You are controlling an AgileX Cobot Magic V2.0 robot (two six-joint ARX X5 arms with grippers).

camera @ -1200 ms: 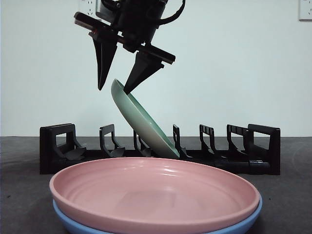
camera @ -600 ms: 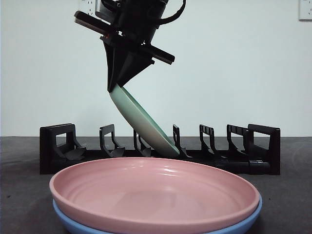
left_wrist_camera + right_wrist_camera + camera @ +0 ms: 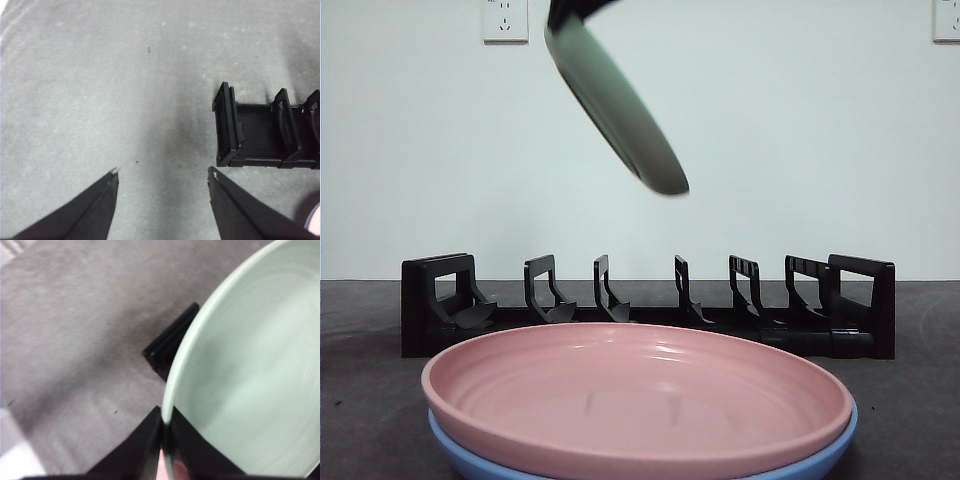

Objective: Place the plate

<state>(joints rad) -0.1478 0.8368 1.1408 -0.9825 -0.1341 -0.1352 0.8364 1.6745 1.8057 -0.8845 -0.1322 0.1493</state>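
A pale green plate [image 3: 615, 105] hangs tilted in the air, high above the black dish rack [image 3: 450, 300]. My right gripper [image 3: 570, 8] shows only as a black tip at the top edge of the front view. In the right wrist view its jaws [image 3: 165, 420] are shut on the rim of the green plate [image 3: 250, 365], with one end of the rack [image 3: 172, 340] far below. My left gripper [image 3: 162, 172] is open and empty above the grey table, beside one end of the rack [image 3: 250, 132].
A pink plate [image 3: 640, 390] lies stacked on a blue plate [image 3: 820, 455] close to the front camera, in front of the rack. The rack's slots hold nothing. A wall socket [image 3: 505, 18] is on the white back wall.
The right gripper shut on the green plate's upper rim, then lifted the plate up out of the rack. The gripper is now almost out of the front view.
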